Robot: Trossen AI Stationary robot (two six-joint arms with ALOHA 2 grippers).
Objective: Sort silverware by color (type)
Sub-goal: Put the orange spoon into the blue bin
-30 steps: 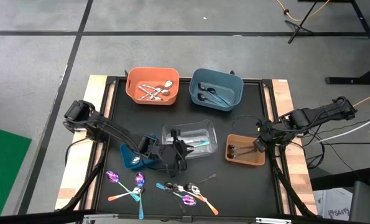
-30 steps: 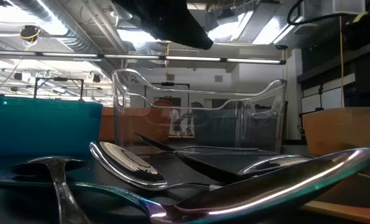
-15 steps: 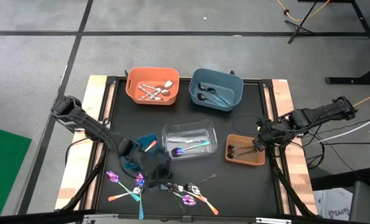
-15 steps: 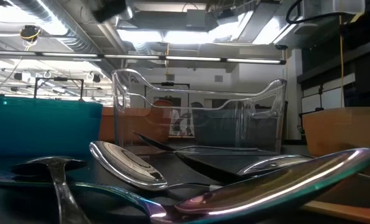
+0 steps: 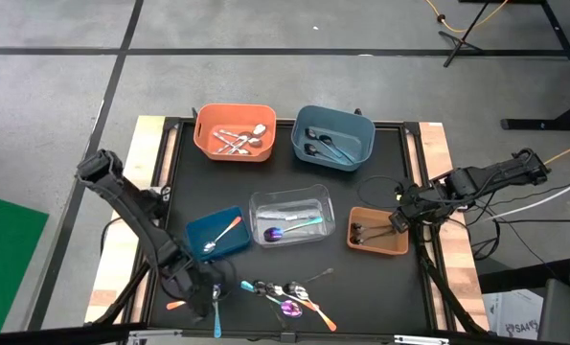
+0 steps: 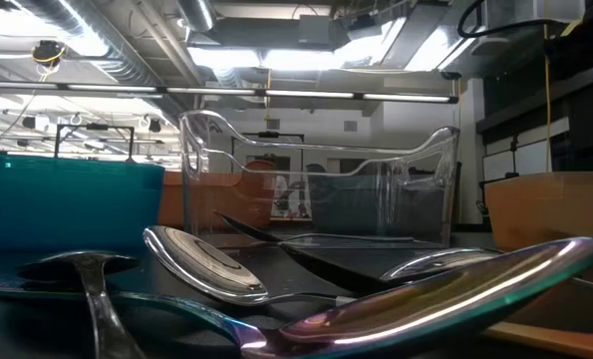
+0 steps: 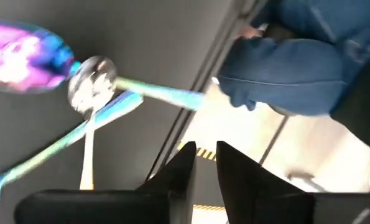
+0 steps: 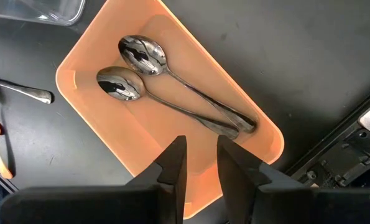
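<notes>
Loose silverware lies along the near edge: iridescent, orange-handled and teal-handled spoons at the near left [image 5: 203, 292], and a mixed cluster [image 5: 289, 297] at the near middle. My left gripper [image 5: 194, 285] hangs over the near-left group, slightly open with nothing between its fingers [image 7: 204, 152]. In its wrist view an iridescent spoon [image 7: 23, 50] and a silver spoon bowl [image 7: 91, 87] lie ahead on the mat. My right gripper [image 5: 399, 218] waits above the brown bin [image 8: 91, 56], slightly open and empty [image 8: 201, 146]. No gripper shows in the low view.
An orange bin [image 5: 208, 144] holding silver pieces and a grey-blue bin [image 5: 361, 158] holding dark pieces stand at the far side. Mid-table are a small blue bin [image 5: 200, 230], a clear bin [image 5: 318, 196] and the brown bin [image 5: 399, 247] with two dark spoons [image 8: 141, 53].
My left gripper has swung from above the clear bin toward the table's near left corner and now hangs over the loose spoons there. Its wrist has rolled on the way. It has left the top of the low view. The silverware has stayed put.
</notes>
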